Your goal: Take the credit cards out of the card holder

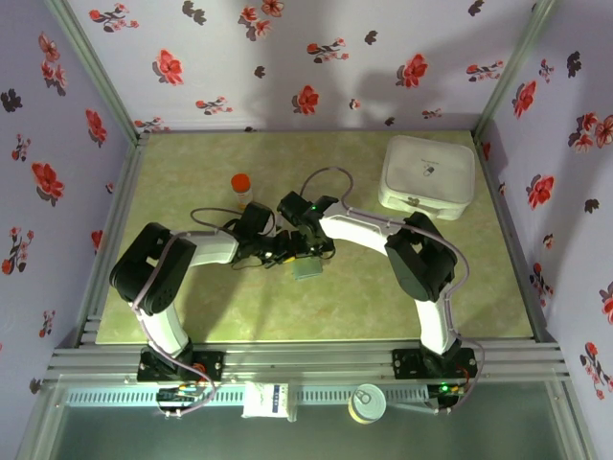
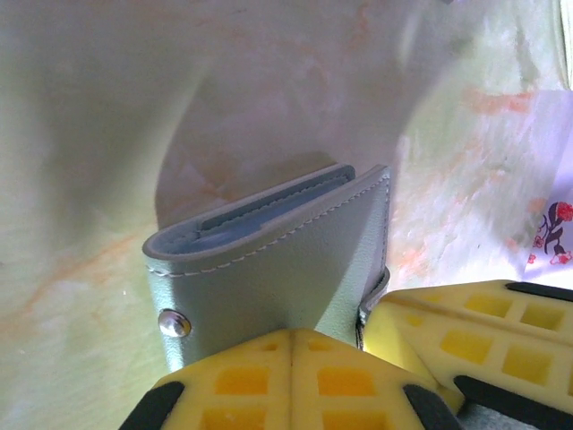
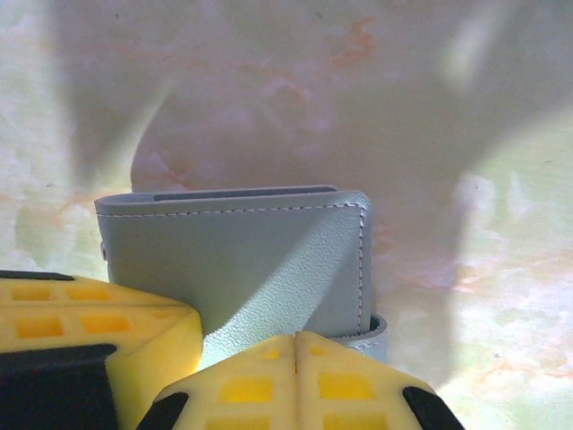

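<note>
Yellow fingers clamp card holder; green marbled table, floral walls.

The left gripper has its two yellow fingers pressed together on the bottom edge of the card holder. The holder is grey and folded closed, with a little silver button on its side. The right gripper touches its lower right corner, and the green table lies underneath.
</note>
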